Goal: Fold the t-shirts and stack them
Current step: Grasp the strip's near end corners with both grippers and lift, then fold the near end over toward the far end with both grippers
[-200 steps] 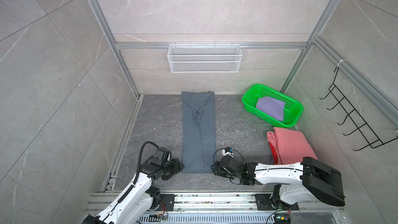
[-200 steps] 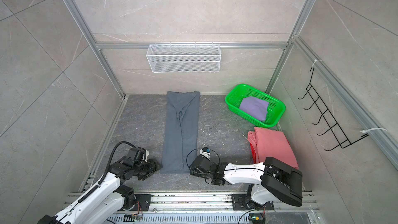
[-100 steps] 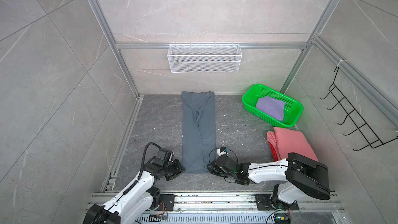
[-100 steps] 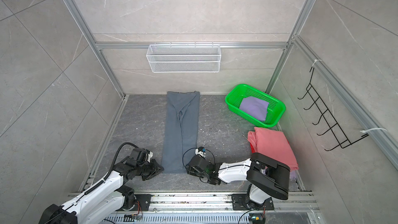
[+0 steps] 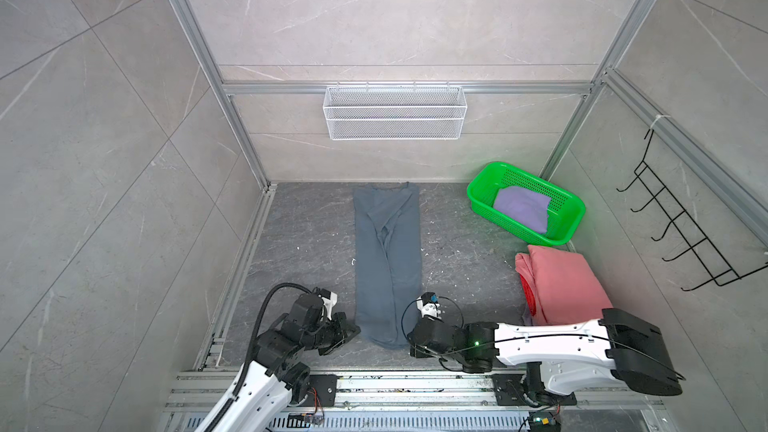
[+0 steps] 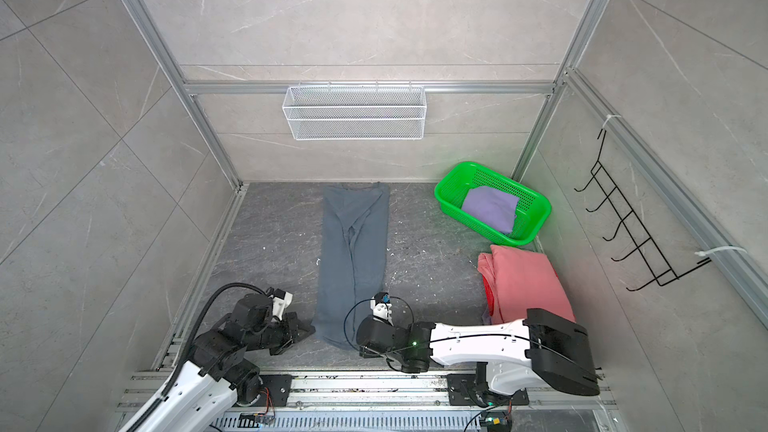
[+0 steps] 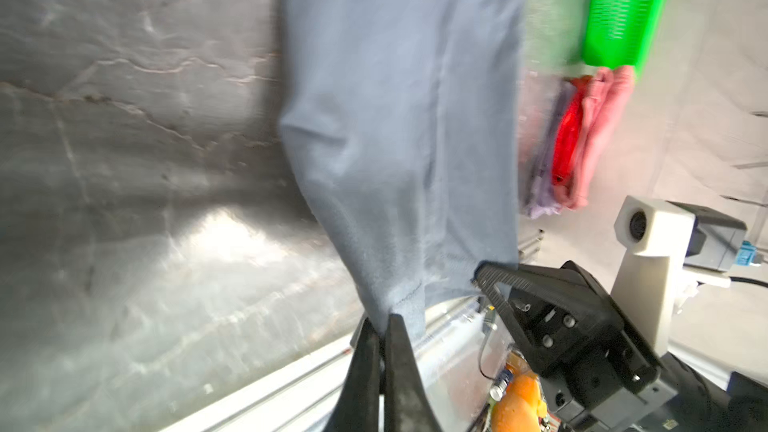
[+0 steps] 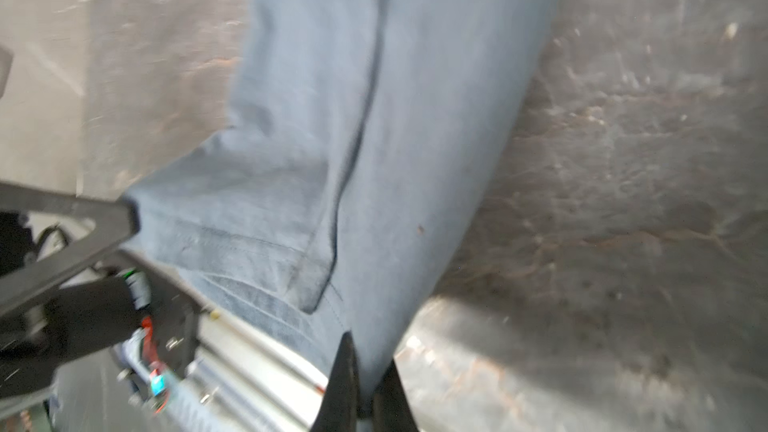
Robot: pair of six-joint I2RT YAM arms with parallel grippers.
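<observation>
Both hands gripped the near hem of the slate blue-grey t-shirt (image 5: 386,259), which we found lying as a long narrow strip, its sides turned in, running from 12 to 6 o'clock down the middle of the dark worktop (image 5: 307,243). The left hand (image 7: 380,322) pinched the strip's corner at 7 o'clock and the right hand (image 8: 368,351) the corner at 5 o'clock. In each wrist view we saw the jaws drawn together with grey cloth caught between them. The salmon-pink t-shirt (image 5: 561,284) sat folded at 4 o'clock, topping a small pile. The lavender t-shirt (image 5: 519,205) waited in the green basket (image 5: 528,180) at 2 o'clock. We judged the step in hand to be the end-to-end fold of the grey shirt, with the grasp made and the hem already lifted and moving. The next move, as we read it, called for lifting both corners higher, together and level, then carrying the hem toward 12 o'clock and laying it down near the collar. Uneven travel risked skewing the strip or spilling the tucked sides open.
</observation>
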